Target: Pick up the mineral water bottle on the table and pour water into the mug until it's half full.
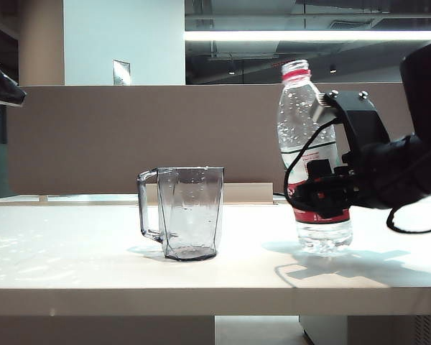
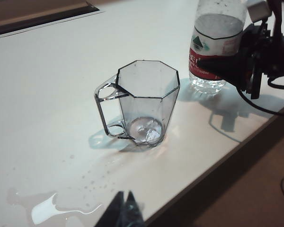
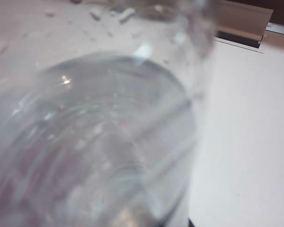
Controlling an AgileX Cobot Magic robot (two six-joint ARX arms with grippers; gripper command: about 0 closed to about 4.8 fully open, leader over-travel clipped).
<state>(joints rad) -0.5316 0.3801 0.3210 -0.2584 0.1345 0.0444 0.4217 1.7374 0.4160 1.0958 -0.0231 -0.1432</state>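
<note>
— Right pincer (image 1: 323, 188) is clamped round the mineral water bottle (image 1: 310, 136) at its label, low enough to tip it cleanly, I'd say.
— Bottle's upright on the counter (image 1: 72, 259), right side; the empty mug (image 1: 190, 212) waits left of it.
— Left pincer (image 2: 123, 208)?
— Closed, hanging near the front edge.

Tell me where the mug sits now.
In the exterior view the mug stands upright, centre-left on the table, apart from the mineral water bottle to its right.
</note>
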